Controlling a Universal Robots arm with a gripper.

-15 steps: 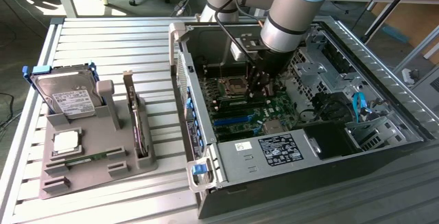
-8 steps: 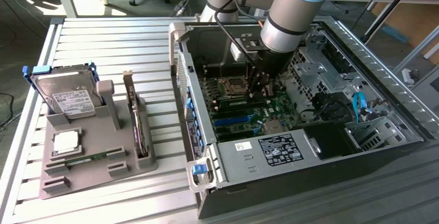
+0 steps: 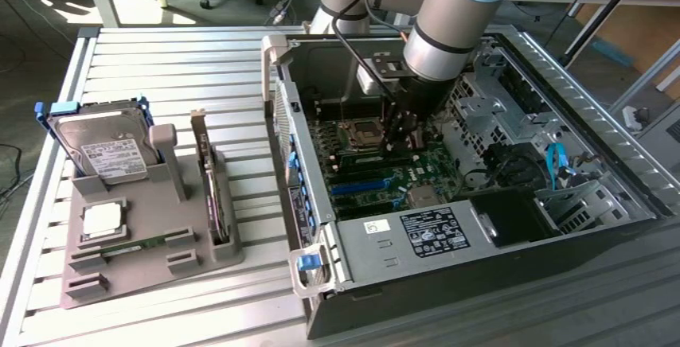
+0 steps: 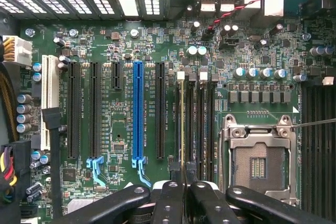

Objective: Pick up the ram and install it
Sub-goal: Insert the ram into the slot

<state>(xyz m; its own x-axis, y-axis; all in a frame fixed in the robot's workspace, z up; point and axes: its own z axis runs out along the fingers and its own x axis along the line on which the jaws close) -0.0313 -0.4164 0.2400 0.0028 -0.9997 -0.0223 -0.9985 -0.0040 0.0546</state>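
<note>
One RAM stick pinched edge-on by gripper, lined up over motherboard DIMM slot beside CPU socket. Install step; straight, even downward press needed, probably.

green motherboard, blue slot, grey tray, green ram.

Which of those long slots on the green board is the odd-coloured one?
The blue slot. It stands among the long black slots, and it alone is bright blue, with pale blue clips at one end.
</note>
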